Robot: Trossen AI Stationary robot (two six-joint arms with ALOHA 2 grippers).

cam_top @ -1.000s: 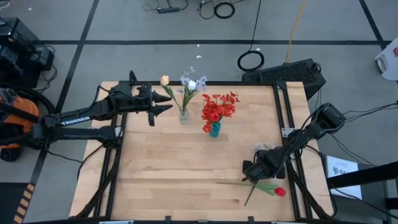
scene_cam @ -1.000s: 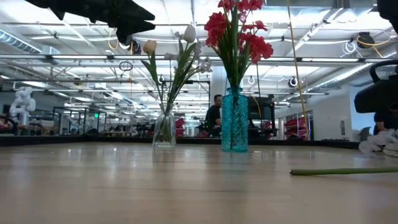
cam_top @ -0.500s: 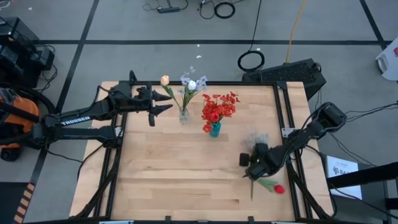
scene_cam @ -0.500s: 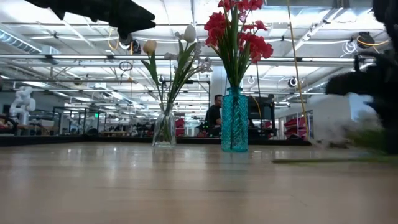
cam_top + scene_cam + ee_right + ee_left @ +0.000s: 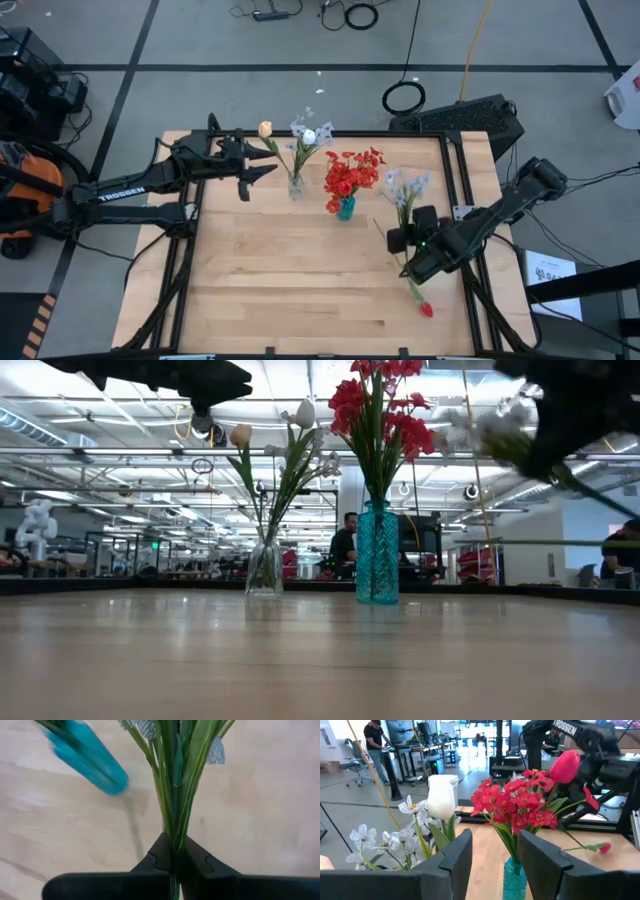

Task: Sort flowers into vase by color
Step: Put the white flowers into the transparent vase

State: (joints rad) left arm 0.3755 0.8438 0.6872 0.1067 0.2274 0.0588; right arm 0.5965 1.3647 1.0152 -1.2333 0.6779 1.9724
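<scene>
A clear vase point(image 5: 295, 186) at the table's far side holds lavender-white sprays and a cream tulip point(image 5: 265, 128). To its right a teal vase point(image 5: 345, 209) holds red blossoms point(image 5: 350, 172). My right gripper point(image 5: 405, 241) hovers right of the teal vase, shut on a lavender-white spray point(image 5: 403, 187). A red-bud flower point(image 5: 420, 300) hangs above the table near the right front. My left gripper point(image 5: 262, 166) hangs open just left of the clear vase, holding nothing. My right gripper pinches the spray's bundle of green stems point(image 5: 173, 836) between its two fingers, below the blossoms. The stems run on back between the fingers. The spray is lifted clear of the table and tilted, blossoms point(image 5: 482, 426) high, its stem end point(image 5: 600, 496) slanting down.
Black rails frame the wooden table point(image 5: 270, 280), whose bare part lies at the middle and near left. The left wrist view looks between the two vases at a white tulip point(image 5: 441, 795) and the red blossoms point(image 5: 520, 806). People stand in the room beyond.
My right gripper has shut on the lavender-white spray near the table's right front, lifted it clear, and carried it up and toward the far edge, nearer the teal vase. The red-bud flower has been lifted off the table and has turned about, its bud now nearer the front edge.
</scene>
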